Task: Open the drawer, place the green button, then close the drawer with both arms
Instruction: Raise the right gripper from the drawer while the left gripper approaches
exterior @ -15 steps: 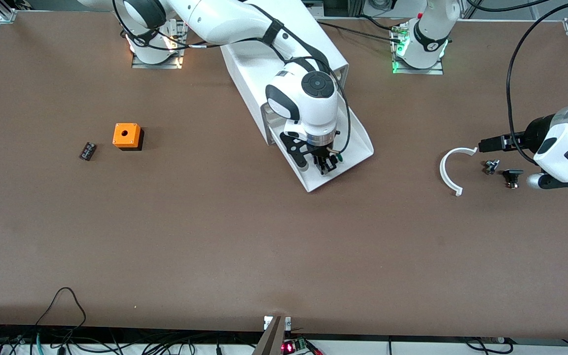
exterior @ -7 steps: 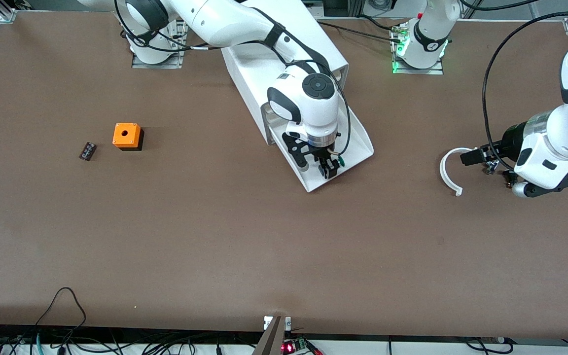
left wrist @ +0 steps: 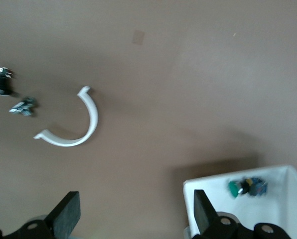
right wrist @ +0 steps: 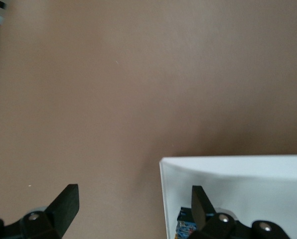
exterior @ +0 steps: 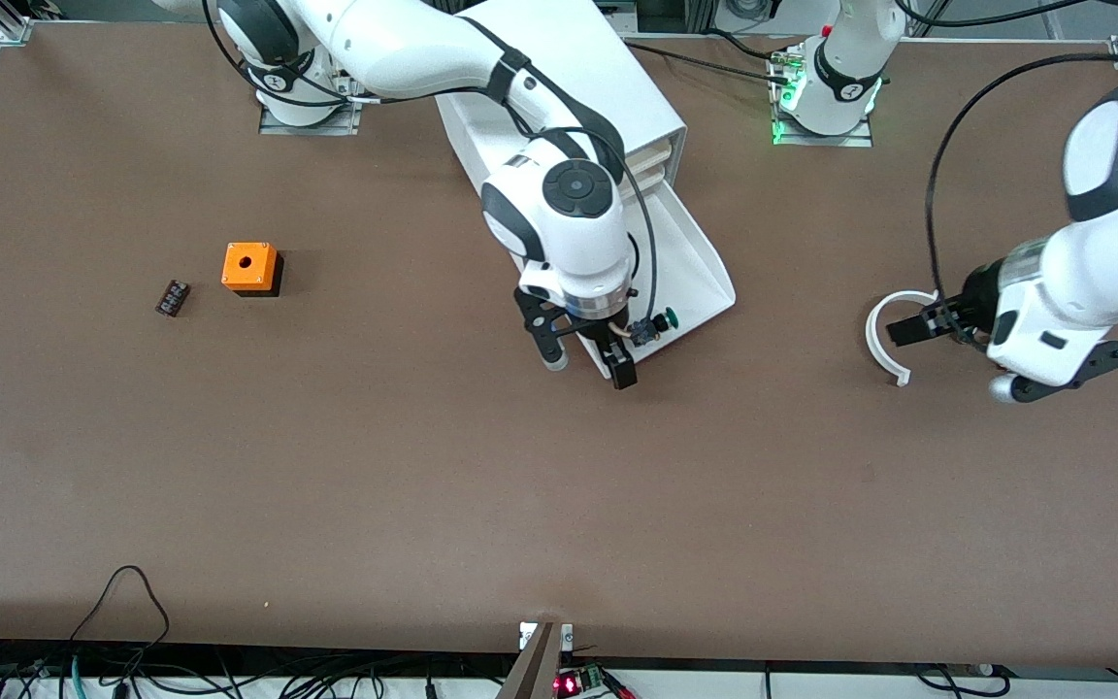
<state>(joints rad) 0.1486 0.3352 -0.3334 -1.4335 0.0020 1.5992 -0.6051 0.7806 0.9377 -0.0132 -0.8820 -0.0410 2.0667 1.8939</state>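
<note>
The drawer (exterior: 705, 277) is pulled out of the white cabinet (exterior: 569, 78). The button (exterior: 658, 322), green cap and dark body, lies loose in the drawer near its front end. It also shows in the left wrist view (left wrist: 245, 186). Only its body shows at the edge of the right wrist view (right wrist: 185, 224). My right gripper (exterior: 588, 366) is open and empty over the drawer's front corner (right wrist: 198, 174), one finger over the table and one over the tray. My left gripper (exterior: 913, 328) is open and empty above the table, toward the left arm's end.
A white curved strip (exterior: 881, 340) lies on the table under my left gripper, also in the left wrist view (left wrist: 76, 134), with two small dark parts (left wrist: 21, 106) beside it. An orange cube (exterior: 250, 267) and a small black part (exterior: 172, 297) lie toward the right arm's end.
My right gripper has let go of the button, left it in the drawer and moved off to the drawer's front corner. My left arm has swung in over the small parts, toward the drawer.
</note>
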